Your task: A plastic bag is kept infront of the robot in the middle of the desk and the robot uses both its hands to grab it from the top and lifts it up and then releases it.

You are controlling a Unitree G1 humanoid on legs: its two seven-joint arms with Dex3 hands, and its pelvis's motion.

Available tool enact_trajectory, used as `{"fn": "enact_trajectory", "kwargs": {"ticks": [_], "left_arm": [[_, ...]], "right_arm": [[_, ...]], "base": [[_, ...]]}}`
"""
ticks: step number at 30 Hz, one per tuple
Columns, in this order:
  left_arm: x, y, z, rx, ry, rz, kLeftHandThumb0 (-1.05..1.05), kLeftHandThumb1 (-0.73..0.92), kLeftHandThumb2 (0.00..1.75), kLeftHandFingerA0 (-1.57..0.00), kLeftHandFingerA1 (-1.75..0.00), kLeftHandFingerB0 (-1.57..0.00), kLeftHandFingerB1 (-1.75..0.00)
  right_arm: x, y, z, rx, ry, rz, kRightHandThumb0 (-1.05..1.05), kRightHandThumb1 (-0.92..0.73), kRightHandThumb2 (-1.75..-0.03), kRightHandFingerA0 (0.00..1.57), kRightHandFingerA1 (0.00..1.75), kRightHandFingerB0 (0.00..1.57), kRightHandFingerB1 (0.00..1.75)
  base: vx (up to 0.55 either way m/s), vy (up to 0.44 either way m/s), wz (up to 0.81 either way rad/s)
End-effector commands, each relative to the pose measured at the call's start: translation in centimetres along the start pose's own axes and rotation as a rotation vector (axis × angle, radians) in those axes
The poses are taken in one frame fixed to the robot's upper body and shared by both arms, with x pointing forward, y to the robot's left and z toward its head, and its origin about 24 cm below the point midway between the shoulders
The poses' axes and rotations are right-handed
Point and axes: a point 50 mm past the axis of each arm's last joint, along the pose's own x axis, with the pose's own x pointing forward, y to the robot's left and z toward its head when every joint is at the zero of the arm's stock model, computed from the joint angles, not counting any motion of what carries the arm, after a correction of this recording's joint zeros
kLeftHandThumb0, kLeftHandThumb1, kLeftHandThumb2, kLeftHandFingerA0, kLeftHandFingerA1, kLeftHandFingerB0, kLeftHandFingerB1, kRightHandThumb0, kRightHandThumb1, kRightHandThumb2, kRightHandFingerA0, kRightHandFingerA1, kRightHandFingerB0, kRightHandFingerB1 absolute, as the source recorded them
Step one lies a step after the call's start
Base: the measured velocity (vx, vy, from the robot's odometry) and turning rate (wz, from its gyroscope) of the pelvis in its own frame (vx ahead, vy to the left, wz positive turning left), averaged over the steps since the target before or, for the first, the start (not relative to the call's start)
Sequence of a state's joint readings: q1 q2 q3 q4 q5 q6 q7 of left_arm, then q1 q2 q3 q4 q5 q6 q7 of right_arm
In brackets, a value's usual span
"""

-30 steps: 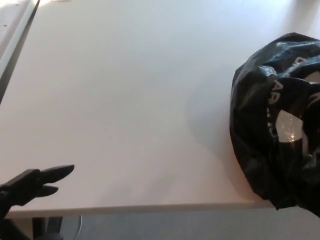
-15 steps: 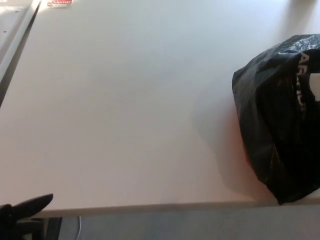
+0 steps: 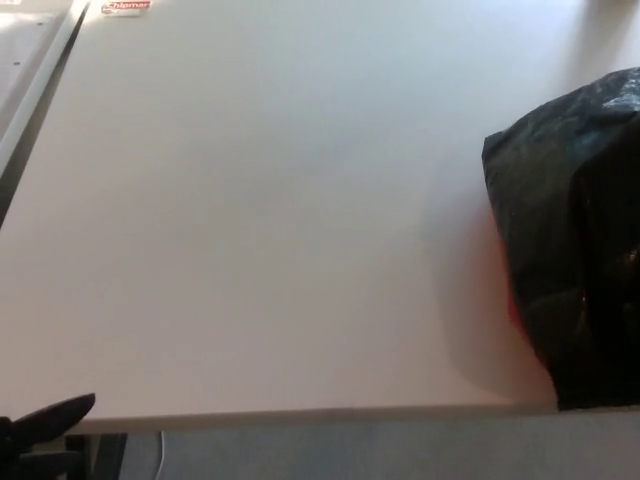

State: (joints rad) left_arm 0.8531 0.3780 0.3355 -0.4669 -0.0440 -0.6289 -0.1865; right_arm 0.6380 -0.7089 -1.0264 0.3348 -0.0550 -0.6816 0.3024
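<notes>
Left hand (image 3: 40, 430): visible only at the near-left corner of the view, over the near edge of the table (image 3: 260, 250). Two black fingers (image 3: 68, 409) point right, spread apart, with nothing between them; I am holding nothing with this hand. It touches neither the table nor the bag.

Right hand: outside the view, so I cannot report its state.

Plastic bag (image 3: 570, 250): black, crumpled and glossy, resting on the table at the far right of the view, partly cut off by the right edge. Its lower end reaches the near edge of the table. A red part of it shows at its left side. The bag is well apart from my left hand.

A small red-and-white label (image 3: 125, 6) lies at the far-left edge of the table.
</notes>
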Motion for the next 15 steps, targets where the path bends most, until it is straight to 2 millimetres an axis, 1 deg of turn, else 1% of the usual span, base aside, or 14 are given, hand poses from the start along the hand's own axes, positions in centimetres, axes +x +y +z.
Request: {"fn": "enact_trajectory", "kwargs": {"ticks": [1,2,3,4,5,6,7,8,9,10,11,12,14,15], "left_arm": [[-3.2,0.2,-0.7,-0.082,-0.025,0.125,-0.57,0.77,0.63,-0.24,-0.38,-0.25,-0.3],[-3.5,0.1,-0.8,-0.081,-0.012,0.132,-0.57,0.77,0.63,-0.24,-0.38,-0.25,-0.3],[-4.4,0.2,-1.2,-0.076,0.035,0.156,-0.61,0.78,0.63,-0.26,-0.36,-0.25,-0.3],[-5.1,0.1,-1.4,-0.073,0.065,0.165,-0.6,0.79,0.63,-0.26,-0.36,-0.26,-0.29],[-5.4,0.1,-1.5,-0.071,0.074,0.168,-0.6,0.79,0.63,-0.26,-0.36,-0.26,-0.29],[-6.5,-0.1,-1.9,-0.121,0.137,0.185,-0.6,0.78,0.64,-0.26,-0.36,-0.27,-0.3],[-7.6,-0.5,-2.1,-0.152,0.191,0.197,-0.61,0.79,0.64,-0.26,-0.35,-0.27,-0.3],[-8.3,-0.9,-2.1,-0.164,0.224,0.203,-0.61,0.79,0.64,-0.26,-0.35,-0.27,-0.3],[-8.7,-1.1,-2.2,-0.173,0.244,0.203,-0.62,0.79,0.64,-0.25,-0.36,-0.26,-0.31],[-9.1,-1.5,-2.3,-0.184,0.259,0.201,-0.62,0.81,0.64,-0.26,-0.36,-0.26,-0.3],[-9.4,-1.9,-2.4,-0.194,0.269,0.199,-0.62,0.81,0.64,-0.26,-0.36,-0.26,-0.3],[-9.5,-2.2,-2.5,-0.203,0.274,0.195,-0.6,0.82,0.65,-0.26,-0.35,-0.26,-0.29],[-9.6,-2.6,-2.9,-0.219,0.294,0.194,-0.63,0.82,0.65,-0.27,-0.34,-0.27,-0.29],[-9.7,-2.9,-3.1,-0.229,0.304,0.184,-0.65,0.84,0.66,-0.26,-0.35,-0.25,-0.29]], "right_arm": [[-9.4,6.1,0.3,0.253,-0.085,-0.051,-0.79,-0.63,-0.92,0.18,0.42,0.12,0.39],[-10.0,7.1,0.6,0.28,-0.069,0.002,-0.79,-0.63,-0.92,0.18,0.42,0.12,0.39],[-10.7,9.4,1.3,0.318,-0.09,0.1,-0.74,-0.63,-0.94,0.18,0.44,0.06,0.37],[-11.1,10.5,1.8,0.336,-0.086,0.173,-0.78,-0.64,-0.97,0.21,0.46,0.06,0.35],[-11.3,10.8,2.0,0.342,-0.084,0.2,-0.78,-0.64,-0.97,0.21,0.46,0.06,0.35],[-11.6,12.8,3.0,0.378,-0.099,0.314,-0.75,-0.76,-0.63,0.32,0.33,0.13,0.26],[-11.4,13.8,3.7,0.376,-0.125,0.427,-0.81,-0.64,-0.99,0.24,0.46,0.04,0.31],[-11.0,14.2,4.1,0.353,-0.149,0.508,-0.81,-0.64,-0.99,0.24,0.46,0.04,0.31],[-10.7,14.6,4.8,0.335,-0.174,0.596,-0.8,-0.8,-0.66,0.3,0.32,0.09,0.22],[-10.2,15.2,6.0,0.337,-0.22,0.679,-0.73,-0.77,-0.65,0.27,0.33,0.06,0.2],[-9.8,15.7,7.1,0.347,-0.267,0.744,-0.73,-0.77,-0.65,0.27,0.33,0.06,0.2],[-9.6,16.5,8.2,0.362,-0.289,0.781,-0.8,-0.64,-0.98,0.18,0.46,0.02,0.22],[-9.3,17.4,9.5,0.369,-0.309,0.803,-0.81,-0.66,-1.0,0.15,0.44,0.03,0.23],[-9.0,18.5,10.8,0.416,-0.323,0.819,-0.85,-0.68,-1.01,0.13,0.43,0.04,0.21]], "base": [[0.0,0.0,0.0],[0.0,0.0,0.0],[0.0,0.0,0.0],[0.0,0.0,0.0],[0.0,0.0,0.0],[0.0,0.0,0.0],[0.0,0.0,0.0],[0.0,0.0,0.0],[0.0,0.0,0.0],[0.0,0.0,0.0],[0.0,0.0,0.0],[0.0,0.0,0.0],[0.0,0.0,0.0],[0.0,0.0,0.0]]}}
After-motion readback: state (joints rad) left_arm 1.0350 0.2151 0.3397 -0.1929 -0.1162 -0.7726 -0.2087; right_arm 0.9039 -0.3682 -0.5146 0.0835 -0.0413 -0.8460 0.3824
